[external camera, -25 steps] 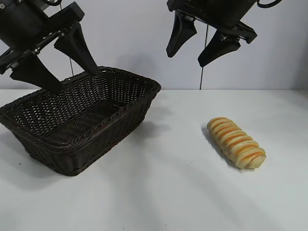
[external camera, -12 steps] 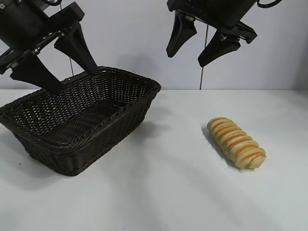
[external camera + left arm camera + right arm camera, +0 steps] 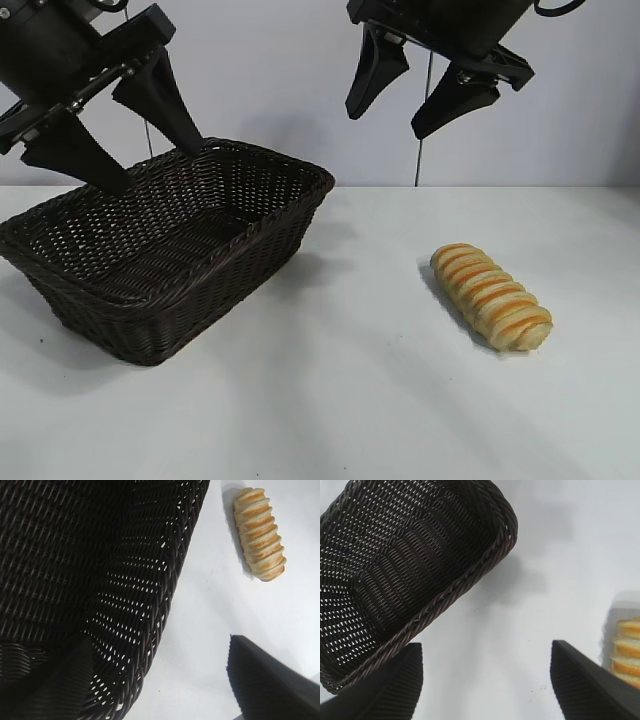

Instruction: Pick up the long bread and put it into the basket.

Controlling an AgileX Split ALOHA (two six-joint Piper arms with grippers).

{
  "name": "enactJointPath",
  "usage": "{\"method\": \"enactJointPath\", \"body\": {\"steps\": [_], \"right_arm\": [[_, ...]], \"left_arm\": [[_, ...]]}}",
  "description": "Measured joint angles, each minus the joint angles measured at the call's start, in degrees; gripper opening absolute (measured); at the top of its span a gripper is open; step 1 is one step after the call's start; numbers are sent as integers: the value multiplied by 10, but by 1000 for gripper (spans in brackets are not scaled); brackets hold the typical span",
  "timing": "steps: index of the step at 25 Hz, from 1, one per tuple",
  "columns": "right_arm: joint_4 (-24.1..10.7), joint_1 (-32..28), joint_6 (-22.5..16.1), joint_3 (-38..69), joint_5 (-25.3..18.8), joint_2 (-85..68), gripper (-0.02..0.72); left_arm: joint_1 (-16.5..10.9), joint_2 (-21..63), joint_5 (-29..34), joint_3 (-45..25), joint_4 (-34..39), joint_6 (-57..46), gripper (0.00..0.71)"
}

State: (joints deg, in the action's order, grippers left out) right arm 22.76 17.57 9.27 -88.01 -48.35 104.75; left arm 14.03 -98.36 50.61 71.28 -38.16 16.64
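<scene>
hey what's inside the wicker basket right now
Nothing shows inside the basket: only bare woven floor and walls. The exterior view hides the floor strip behind its near wall, and no view shows every corner. The long bread lies outside on the table.

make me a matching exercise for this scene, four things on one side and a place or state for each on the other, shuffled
Things:
1. long bread
2. basket
3. left gripper
4. right gripper

Places or states:
A. open, raised above the basket's far rim
B. empty, on the table's left part
C. open, high up, nearer the loaf's side
D. lying on the table, right of the basket

Pairs: 1-D, 2-B, 3-A, 4-C
</scene>
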Motion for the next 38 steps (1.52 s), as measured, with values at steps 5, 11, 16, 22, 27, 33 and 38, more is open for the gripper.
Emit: {"method": "enactJointPath", "body": {"steps": [5,11,16,22,27,33,38], "right_arm": [[0,0,0,0,0,0,519],[0,0,0,0,-1,0,519],[0,0,0,0,-2,0,519],[0,0,0,0,-2,0,519],[0,0,0,0,-4,0,519],[0,0,0,0,-12,0,519],[0,0,0,0,-12,0,519]], "left_arm": [[0,0,-1,0,0,0,543],[-4,3,-9,8,1,-31,543],[-19,47,-12,18,40,-129,543],[-22,74,12,18,162,-363,543],[-22,75,36,10,247,-540,543],[-22,75,25,-33,283,-623,543],[-22,75,-5,-69,283,-638,543]]}}
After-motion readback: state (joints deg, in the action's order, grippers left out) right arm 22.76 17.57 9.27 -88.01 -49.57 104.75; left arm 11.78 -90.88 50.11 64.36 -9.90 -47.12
